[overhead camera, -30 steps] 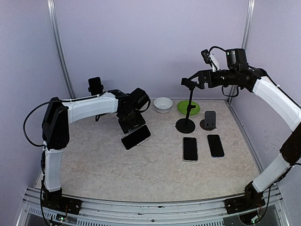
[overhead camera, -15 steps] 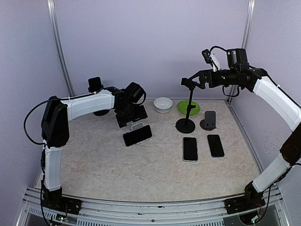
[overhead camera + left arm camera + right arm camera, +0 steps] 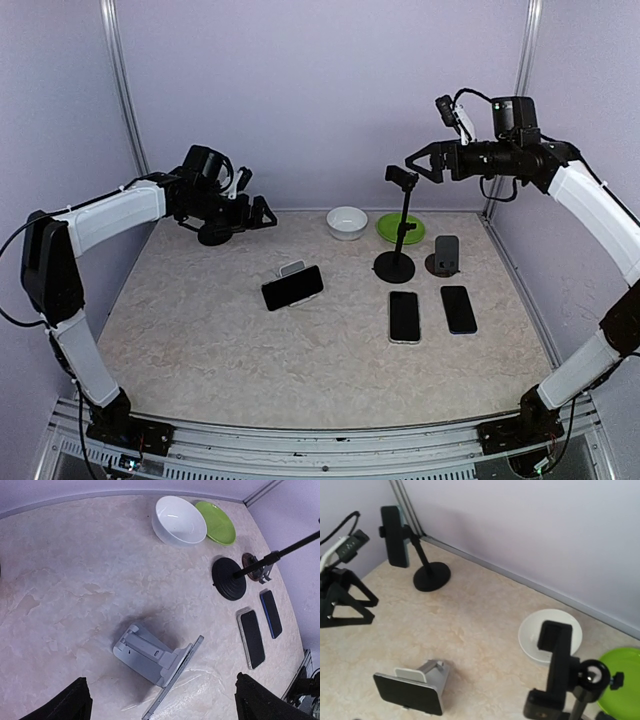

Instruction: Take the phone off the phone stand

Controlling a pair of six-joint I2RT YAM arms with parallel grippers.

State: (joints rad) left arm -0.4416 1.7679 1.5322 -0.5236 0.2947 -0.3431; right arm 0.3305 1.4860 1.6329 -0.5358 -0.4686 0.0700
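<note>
A dark phone (image 3: 292,288) with a black screen leaned sideways against a small white folding stand (image 3: 291,268) at the centre of the frame. The left gripper (image 3: 252,205) hung at upper left, jaws wide apart and holding nothing. The right gripper (image 3: 420,163), at upper right, was likewise spread and empty. A good lift would probably pinch the phone's long edges and raise it up and clear, so the light stand did not tip or drag along.

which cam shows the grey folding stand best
Left wrist: the grey folding stand is close and seen from behind, its back unhidden. Top external shows only its top edge above the phone; right wrist shows one side.
</note>
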